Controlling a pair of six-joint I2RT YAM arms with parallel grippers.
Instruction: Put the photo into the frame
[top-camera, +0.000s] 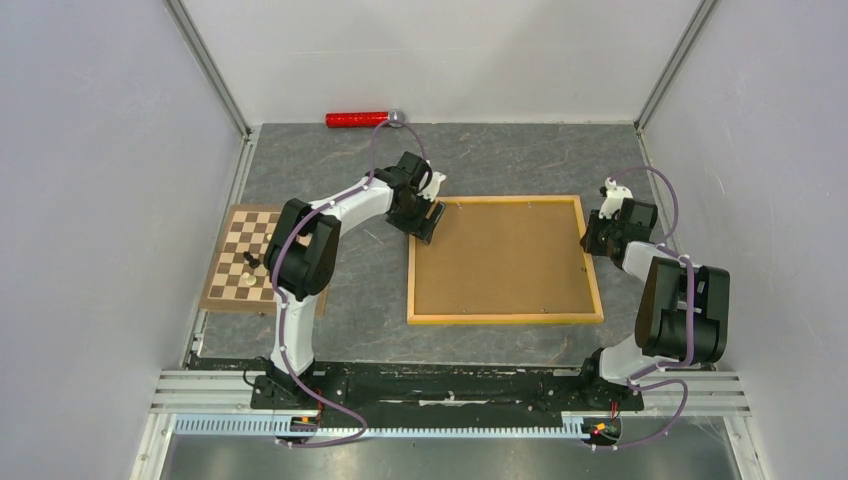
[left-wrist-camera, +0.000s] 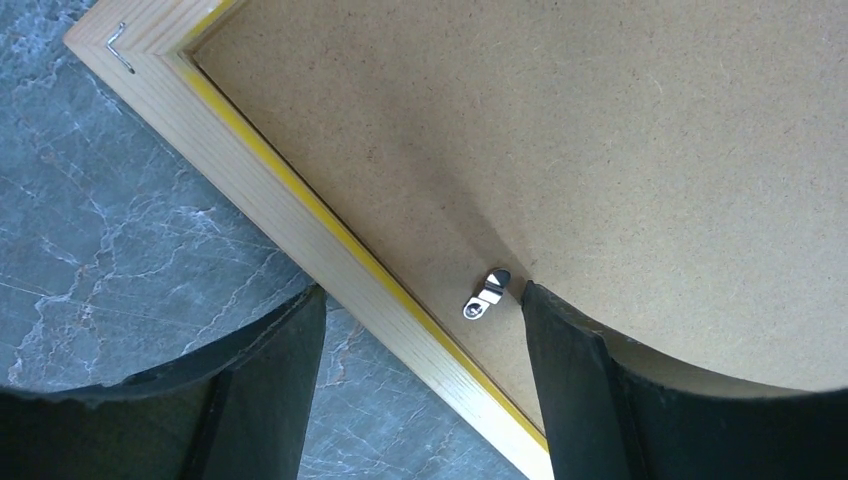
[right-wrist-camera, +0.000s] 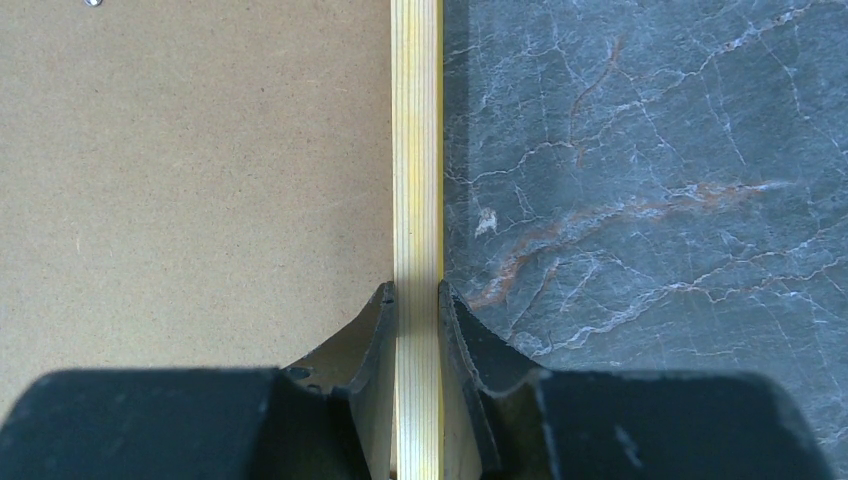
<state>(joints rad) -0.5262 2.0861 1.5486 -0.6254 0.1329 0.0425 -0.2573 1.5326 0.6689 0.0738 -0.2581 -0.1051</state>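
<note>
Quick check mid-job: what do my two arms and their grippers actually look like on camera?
The left arm and right arm match: white links, bulky black joint housings, a thin lilac cable looping along each. The left gripper and right gripper have black fingers, broad at the root and tapering to curved tips. I see no lettering on them.

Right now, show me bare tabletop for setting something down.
Bare: the far strip behind the yellow-orange wooden frame, right of the red cylinder; the near strip between frame and arm bases. Crowded: left arm spans the gap by the brown chequered chessboard; right arm flanks the frame.
</note>
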